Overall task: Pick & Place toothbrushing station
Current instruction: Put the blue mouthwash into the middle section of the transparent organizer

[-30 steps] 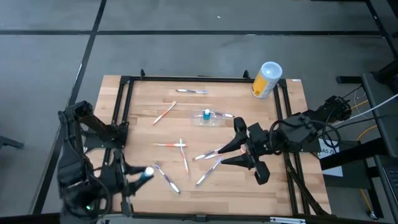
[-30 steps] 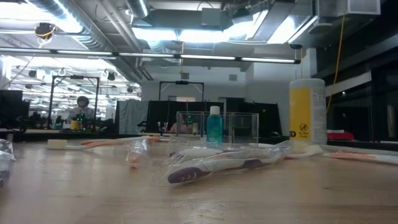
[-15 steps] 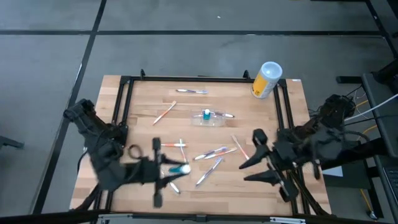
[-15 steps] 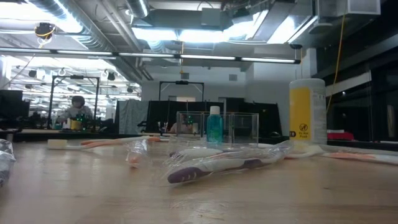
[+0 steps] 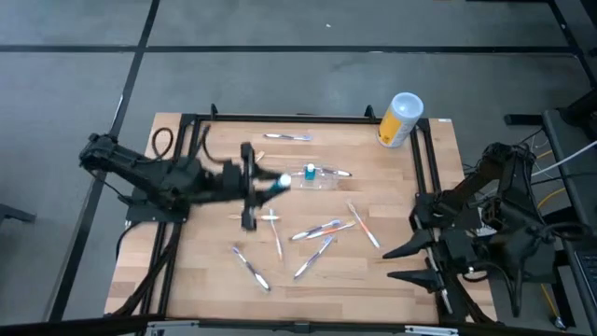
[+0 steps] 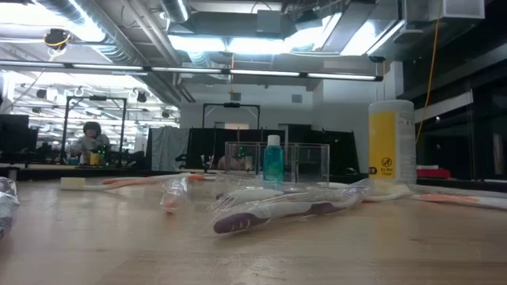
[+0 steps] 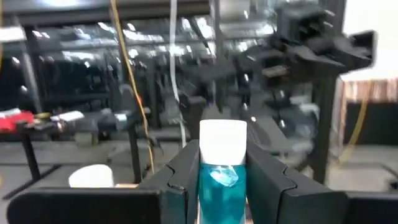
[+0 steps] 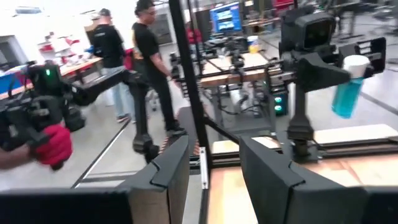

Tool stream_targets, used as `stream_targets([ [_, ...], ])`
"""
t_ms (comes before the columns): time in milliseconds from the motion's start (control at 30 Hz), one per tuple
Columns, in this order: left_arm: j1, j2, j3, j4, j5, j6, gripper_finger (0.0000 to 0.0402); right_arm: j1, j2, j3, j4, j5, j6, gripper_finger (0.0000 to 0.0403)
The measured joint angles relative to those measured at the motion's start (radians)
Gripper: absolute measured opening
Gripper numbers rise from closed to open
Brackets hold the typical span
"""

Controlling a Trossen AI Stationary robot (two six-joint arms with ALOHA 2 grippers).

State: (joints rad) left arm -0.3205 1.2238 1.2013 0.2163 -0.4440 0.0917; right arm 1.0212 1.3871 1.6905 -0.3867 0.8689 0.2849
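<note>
The clear plastic holder (image 5: 322,181) stands on the table's far middle, a blue bottle (image 5: 309,172) upright in it; both show in the low view (image 6: 305,162). My left gripper (image 5: 270,184) hovers just left of the holder, shut on a second small blue bottle with a white cap (image 7: 221,177), which also shows in the right wrist view (image 8: 345,87). My right gripper (image 5: 404,264) is open and empty above the table's near right corner. My left gripper pinches the blue body of the bottle (image 7: 219,186) between its two fingers (image 7: 183,171), just below the white cap (image 7: 222,138). The fingers come roughly level from the table's left. The cap end points up above the fingers. The bottle is lifted clear of the table.
Several toothbrushes lie loose on the table, some in clear wrappers (image 5: 317,229) (image 6: 277,212). A yellow canister with a white lid (image 5: 399,119) stands at the far right corner. A black frame (image 5: 280,119) runs around the tabletop. People show in the room beyond (image 8: 146,56).
My left gripper has carried the bottle from the near left corner toward the far edge and the right, up beside the holder. My right gripper has drawn back from the toothbrushes at the table's middle toward the near right corner, staying open.
</note>
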Motion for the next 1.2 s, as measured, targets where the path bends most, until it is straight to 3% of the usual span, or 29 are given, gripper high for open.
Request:
stream_targets([
  [200, 0.205, 0.002, -0.231, 0.417, 0.207, -0.054, 0.0090, 0.006, 0.000, 0.000, -0.077, 0.105, 0.095, 0.0143],
  [433, 0.290, 0.077, -0.419, 0.782, 0.211, -0.104, 0.0090, 0.000, 0.000, 0.000, -0.113, 0.207, 0.135, 0.0142],
  [700, 0.290, 0.284, -0.467, 0.962, 0.048, -0.123, 0.0090, -0.047, 0.000, 0.000, -0.298, 0.225, 0.346, 0.0142],
  [867, 0.207, 0.386, -0.467, 1.066, -0.200, -0.156, 0.0090, -0.095, 0.000, 0.000, -0.393, 0.155, 0.443, 0.0142],
  [1000, 0.100, 0.440, -0.465, 1.178, -0.375, -0.081, 0.0090, -0.140, 0.001, 0.000, -0.498, 0.101, 0.529, 0.0142],
  [1133, 0.021, 0.471, -0.405, 1.199, -0.399, 0.016, 0.0090, -0.206, 0.001, 0.000, -0.572, 0.028, 0.589, 0.0142],
  [1200, -0.001, 0.487, -0.352, 1.177, -0.400, 0.070, 0.0090, -0.256, 0.001, -0.009, -0.572, -0.058, 0.597, 0.0142],
])
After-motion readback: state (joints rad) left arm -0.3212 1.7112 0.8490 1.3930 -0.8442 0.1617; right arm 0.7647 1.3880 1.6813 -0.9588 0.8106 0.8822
